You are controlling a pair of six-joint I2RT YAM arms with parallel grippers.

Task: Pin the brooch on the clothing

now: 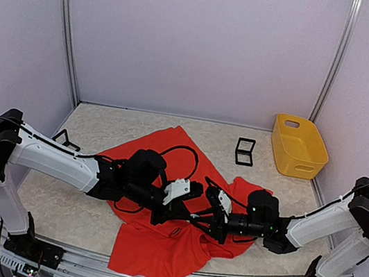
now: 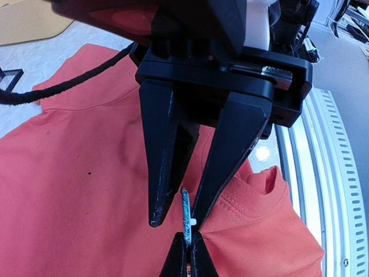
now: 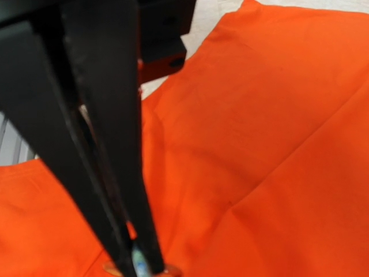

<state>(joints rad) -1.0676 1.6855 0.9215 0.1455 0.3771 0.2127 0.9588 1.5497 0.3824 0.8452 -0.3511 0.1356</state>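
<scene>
No writing is readable on the red T-shirt (image 1: 152, 253).

No text, label, brand, number or sign can be read on anything in the three views.

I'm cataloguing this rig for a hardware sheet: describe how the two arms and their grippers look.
Both arms have white link shells with black joints and bases. The left arm trails a loose black cable looping over its forearm. Each ends in a black gripper with a white block at the wrist; left gripper, right gripper. The fingers are long, tapered black wedges.
</scene>
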